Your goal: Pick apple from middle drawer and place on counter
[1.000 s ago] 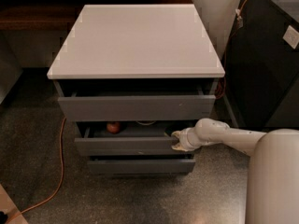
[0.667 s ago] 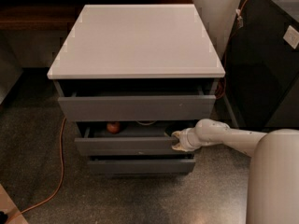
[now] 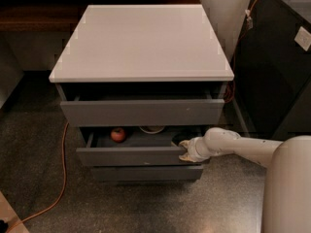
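The middle drawer (image 3: 131, 156) of the grey cabinet stands pulled partly out. Inside it, at the back left, lies the small red apple (image 3: 117, 134). A white bowl (image 3: 152, 129) sits behind the apple's right, mostly hidden under the top drawer. My gripper (image 3: 183, 149) is at the right end of the middle drawer's front panel, touching its upper edge. The white arm reaches in from the right. The counter (image 3: 143, 38) is the pale flat top of the cabinet, above.
The top drawer (image 3: 141, 111) is also slightly pulled out and overhangs the middle one. The lowest drawer (image 3: 146, 173) is closed. An orange cable (image 3: 60, 178) runs across the speckled floor at left. A dark cabinet (image 3: 282, 67) stands at right, a brown wooden shelf (image 3: 29, 16) behind left.
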Robot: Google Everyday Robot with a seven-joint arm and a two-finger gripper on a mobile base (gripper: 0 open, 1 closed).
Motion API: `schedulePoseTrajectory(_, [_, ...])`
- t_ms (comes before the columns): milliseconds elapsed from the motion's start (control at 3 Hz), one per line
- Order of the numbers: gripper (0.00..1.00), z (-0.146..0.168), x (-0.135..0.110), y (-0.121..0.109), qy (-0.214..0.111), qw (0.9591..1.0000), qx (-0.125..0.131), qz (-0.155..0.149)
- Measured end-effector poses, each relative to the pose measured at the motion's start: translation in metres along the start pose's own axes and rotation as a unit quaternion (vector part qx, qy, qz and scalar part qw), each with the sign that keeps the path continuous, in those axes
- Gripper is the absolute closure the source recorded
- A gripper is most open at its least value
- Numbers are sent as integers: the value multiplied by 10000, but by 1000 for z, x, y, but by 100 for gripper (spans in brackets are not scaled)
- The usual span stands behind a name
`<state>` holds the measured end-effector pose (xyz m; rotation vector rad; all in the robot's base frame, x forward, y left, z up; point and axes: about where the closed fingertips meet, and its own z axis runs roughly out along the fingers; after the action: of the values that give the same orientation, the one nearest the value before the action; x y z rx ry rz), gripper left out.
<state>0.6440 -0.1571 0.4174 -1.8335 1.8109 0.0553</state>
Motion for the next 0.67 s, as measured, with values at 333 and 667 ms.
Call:
schedulePoseTrajectory(333, [100,-7,-4,27,29,9999,-101,137])
schedulePoseTrajectory(667, [100,-7,-3,28,19,9998,-120,146])
